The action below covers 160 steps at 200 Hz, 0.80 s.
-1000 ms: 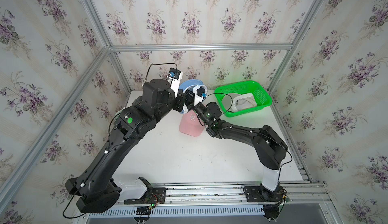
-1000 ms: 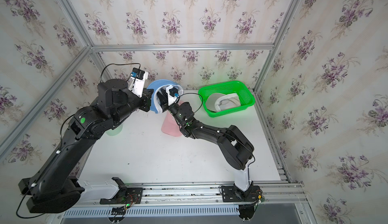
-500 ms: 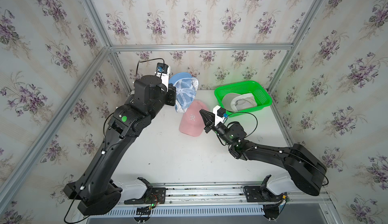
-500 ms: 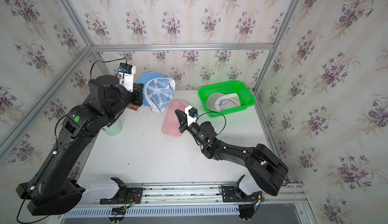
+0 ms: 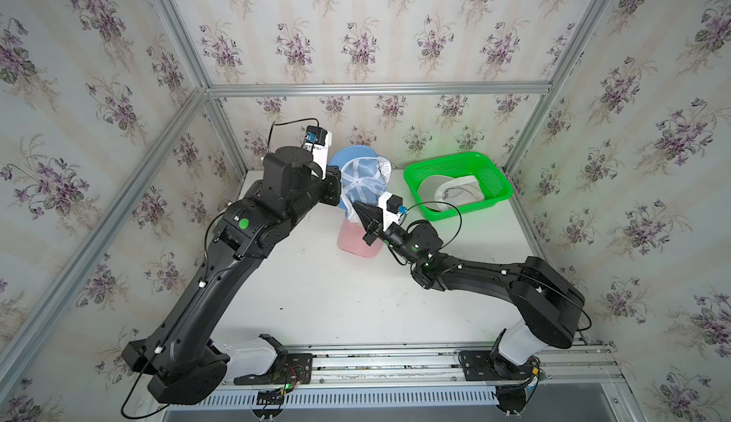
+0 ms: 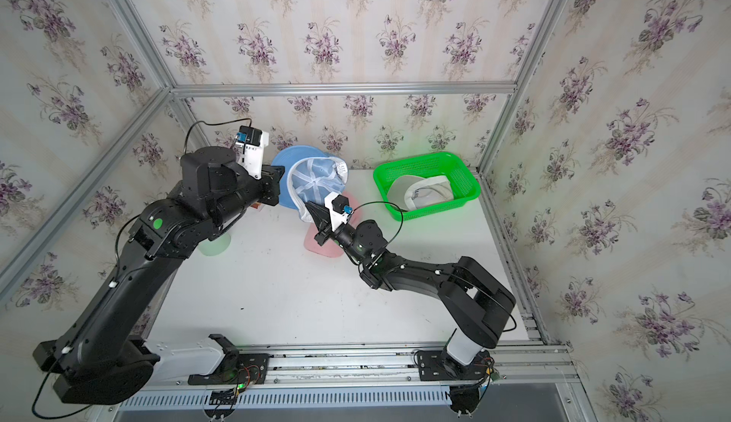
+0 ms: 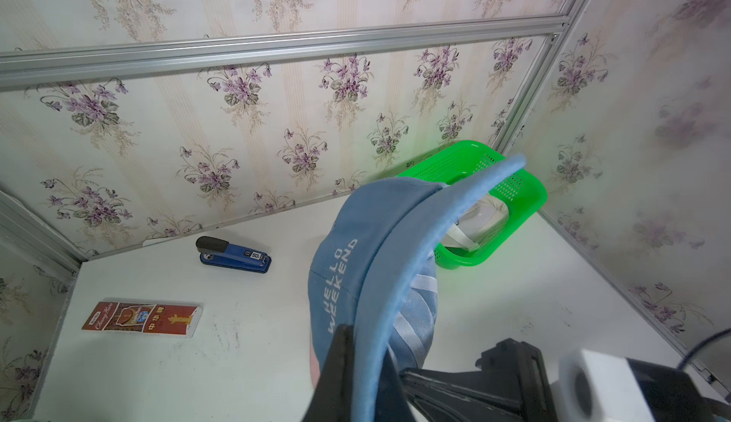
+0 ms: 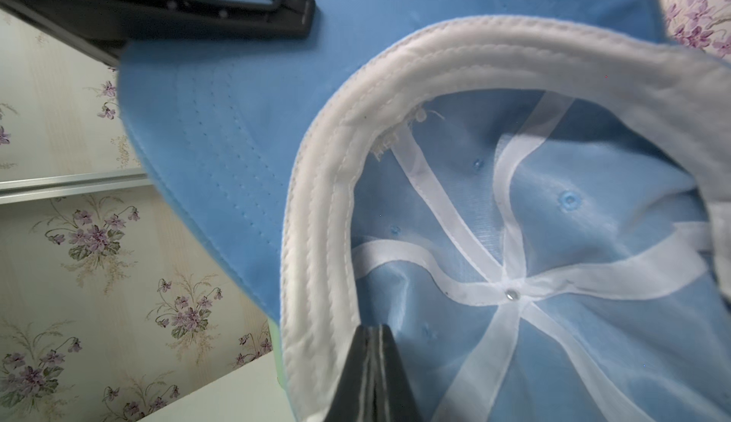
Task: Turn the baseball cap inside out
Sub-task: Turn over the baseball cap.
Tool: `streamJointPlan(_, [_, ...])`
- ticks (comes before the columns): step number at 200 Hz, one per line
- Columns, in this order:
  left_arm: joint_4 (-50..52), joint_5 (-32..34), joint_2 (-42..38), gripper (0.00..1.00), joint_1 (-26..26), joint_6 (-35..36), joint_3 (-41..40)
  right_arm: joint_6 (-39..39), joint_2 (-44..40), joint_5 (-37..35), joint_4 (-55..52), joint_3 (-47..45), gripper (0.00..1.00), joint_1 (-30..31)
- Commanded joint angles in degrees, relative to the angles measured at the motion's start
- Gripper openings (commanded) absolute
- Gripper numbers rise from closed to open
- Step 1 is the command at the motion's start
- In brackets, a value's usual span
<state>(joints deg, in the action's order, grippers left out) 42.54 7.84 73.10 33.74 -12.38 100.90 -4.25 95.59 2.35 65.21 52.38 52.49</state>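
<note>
Right end effector [image 8: 370, 376]: nearest in the right wrist view; the two jaws lie pressed together with nothing between them, and the tip is at the white sweatband [image 8: 316, 242], pointing into the crown. I cannot tell if it already touches the lining.
Step in hand: the blue baseball cap [image 5: 362, 180] is presented in the air with its opening toward the right arm; the crown is not yet pushed out, so the turning is, in my judgement, only at its start.
Next move: it calls for the closed tip to press on the inner centre, near the small metal rivet [image 8: 511, 293], and push the crown through while the brim stays fixed. The thin lining may fold or slip sideways.
Left end effector [image 7: 358, 364]: clamped narrow on the brim [image 7: 399, 265] of the cap, holding it above the counter [image 5: 316, 301].
Cap position: between both arms, above a pink cap [image 5: 354, 238] that lies on the counter.
Farther: a green basket [image 5: 490, 174] with a white cap [image 5: 447, 192] inside, well apart.
</note>
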Motion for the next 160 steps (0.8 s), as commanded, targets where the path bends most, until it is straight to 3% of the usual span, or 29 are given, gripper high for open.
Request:
streamJointPlan(1, [-3.2,-1.1,-0.7,0.00,0.0,-0.8,0.4,-0.1,3.1,0.1,-1.5,2.7,0.05,0.2])
streamJointPlan(80, [-0.9,-6.8,-1.2,0.00,0.4,-3.8,1.5,1.3,15.2,2.1,-8.9,22.8,0.04,-0.9])
streamJointPlan(130, [-1.1,-5.1,-1.2,0.00,0.5,-5.0,-0.2,-0.3,19.3,3.1,-13.0,33.0,0.18,-2.7])
streamJointPlan(160, [-1.5,-2.7,-1.3,0.00,0.5,-3.7,-0.6,0.6,17.4,3.5,-12.6,28.9,0.25,-3.0])
